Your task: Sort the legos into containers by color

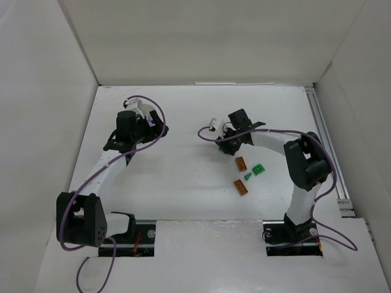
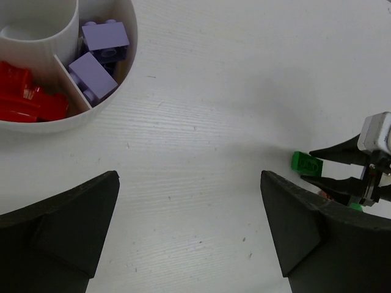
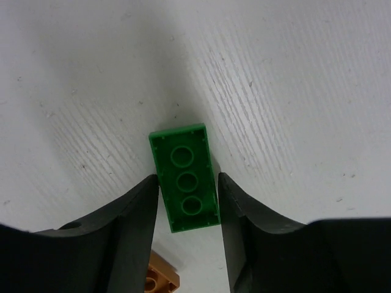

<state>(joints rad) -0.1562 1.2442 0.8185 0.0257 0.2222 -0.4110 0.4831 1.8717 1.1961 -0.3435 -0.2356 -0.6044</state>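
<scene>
My right gripper (image 3: pixel 187 179) is closing on a green lego (image 3: pixel 184 178), its hollow underside facing the camera, on the table. An orange lego (image 3: pixel 160 279) lies below it. In the left wrist view the same green lego (image 2: pixel 306 163) sits at the tips of the right gripper (image 2: pixel 317 166). The white divided cup (image 2: pixel 120 78) holds red legos (image 2: pixel 27 101) and purple legos (image 2: pixel 91 76) in separate sections. My left gripper (image 2: pixel 189 183) is open and empty beside the cup. In the top view the left gripper (image 1: pixel 135 135) hides the cup.
Near my right gripper (image 1: pixel 227 139) in the top view lie two orange legos (image 1: pixel 241 163) (image 1: pixel 241 187), a green lego (image 1: pixel 258 169) and a smaller green piece (image 1: pixel 248 176). White walls enclose the table on three sides.
</scene>
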